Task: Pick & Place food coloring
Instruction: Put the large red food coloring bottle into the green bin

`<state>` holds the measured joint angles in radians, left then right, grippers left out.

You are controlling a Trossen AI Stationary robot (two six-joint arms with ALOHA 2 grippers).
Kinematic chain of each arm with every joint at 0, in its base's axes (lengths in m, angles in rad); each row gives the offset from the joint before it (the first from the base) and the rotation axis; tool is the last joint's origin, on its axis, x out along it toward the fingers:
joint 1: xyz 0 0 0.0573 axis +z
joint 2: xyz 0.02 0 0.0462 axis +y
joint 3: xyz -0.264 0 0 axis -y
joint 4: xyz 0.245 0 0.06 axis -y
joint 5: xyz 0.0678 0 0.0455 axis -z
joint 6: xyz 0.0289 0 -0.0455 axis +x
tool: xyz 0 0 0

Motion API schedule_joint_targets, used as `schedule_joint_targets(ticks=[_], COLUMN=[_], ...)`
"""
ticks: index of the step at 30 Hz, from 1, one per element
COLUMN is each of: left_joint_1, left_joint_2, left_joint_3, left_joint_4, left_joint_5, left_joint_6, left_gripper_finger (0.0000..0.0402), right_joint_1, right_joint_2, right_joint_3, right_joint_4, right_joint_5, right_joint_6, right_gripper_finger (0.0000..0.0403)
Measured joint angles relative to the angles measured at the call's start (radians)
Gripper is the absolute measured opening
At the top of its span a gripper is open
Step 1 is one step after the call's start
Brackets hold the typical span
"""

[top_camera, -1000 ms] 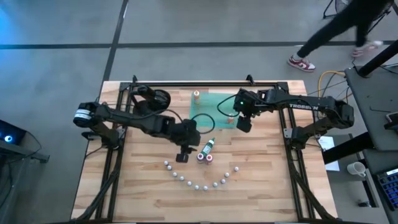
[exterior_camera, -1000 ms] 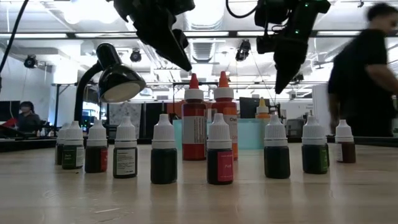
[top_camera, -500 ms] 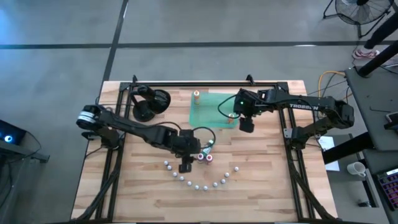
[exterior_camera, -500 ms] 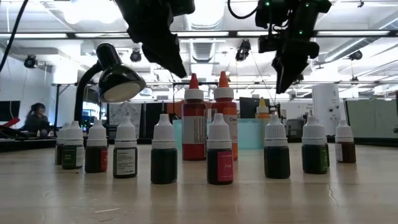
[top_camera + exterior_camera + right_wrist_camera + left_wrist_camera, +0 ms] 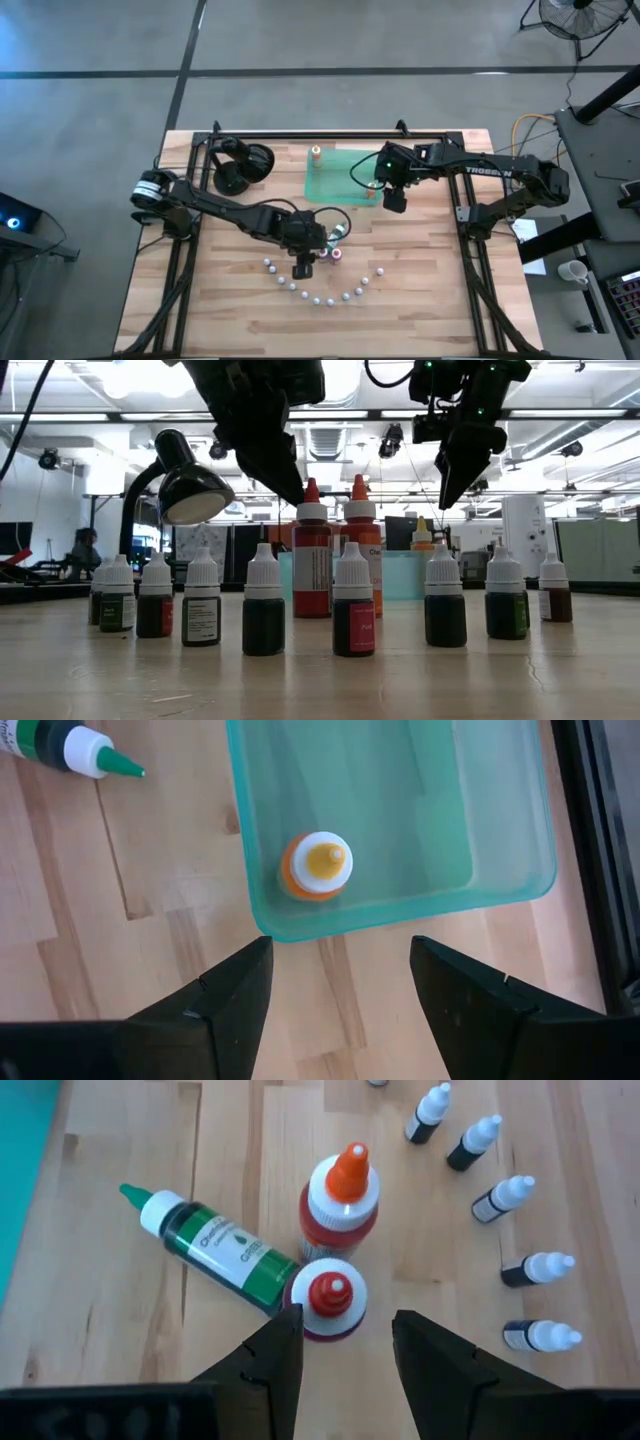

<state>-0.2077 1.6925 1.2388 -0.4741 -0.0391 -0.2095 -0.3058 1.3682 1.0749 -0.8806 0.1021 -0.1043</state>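
My left gripper (image 5: 340,1342), fingers apart, hovers directly above the upright red-capped bottle (image 5: 328,1298) mid-worktop; my right gripper (image 5: 340,982), open, waits over the tray (image 5: 500,820).

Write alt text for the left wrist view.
The left gripper, fingers open, hovers over a red-capped bottle beside an upright orange-tipped bottle. A green bottle lies on its side; small white-capped bottles curve past them.

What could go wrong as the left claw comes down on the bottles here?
1. The left claw hangs open over the red-capped bottle, which stands tight against the orange-capped bottle and the lying green bottle; a finger may knock either.
2. The lying green bottle could roll.
3. The small bottles nearby could topple.
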Motion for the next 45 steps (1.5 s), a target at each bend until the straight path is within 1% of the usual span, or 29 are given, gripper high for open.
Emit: schedule_joint_targets(ticks=[8,14,17,21,25,30,34,39,45], left_joint_1=[0.001,0.004,0.006,0.006,0.003,0.003,0.003,0.001,0.001], left_joint_2=[0.040,0.044,0.044,0.046,0.047,0.047,0.047,0.047,0.047], left_joint_3=[0.000,0.000,0.000,0.000,0.000,0.000,0.000,0.000,0.000], left_joint_4=[0.022,0.026,0.046,0.054,0.053,0.055,0.055,0.061,0.125], left_joint_5=[0.000,-0.067,-0.064,-0.059,-0.059,-0.067,-0.068,-0.039,-0.029], left_joint_6=[0.001,-0.002,-0.035,-0.040,-0.032,-0.028,0.004,0.019,0.061], left_gripper_finger=[0.0129,0.0129,0.0129,0.0130,0.0144,0.0175,0.0195,0.0197,0.0197], right_joint_1=[0.000,0.000,0.000,0.000,0.000,0.000,0.000,0.000,0.000], right_joint_2=[0.000,0.000,0.000,0.000,0.000,0.000,0.000,0.000,0.000], right_joint_3=[0.000,0.000,0.000,0.000,0.000,0.000,0.000,0.000,0.000], right_joint_4=[-0.001,0.000,0.003,0.006,0.010,0.025,0.032,0.034,0.034], right_joint_5=[0.000,0.000,0.000,0.000,0.000,0.000,0.000,0.000,0.000], right_joint_6=[0.000,-0.001,-0.004,-0.004,-0.004,0.000,0.000,0.000,0.000], right_gripper_finger=[0.0228,0.0228,0.0228,0.0228,0.0228,0.0228,0.0228,0.0228,0.0228])
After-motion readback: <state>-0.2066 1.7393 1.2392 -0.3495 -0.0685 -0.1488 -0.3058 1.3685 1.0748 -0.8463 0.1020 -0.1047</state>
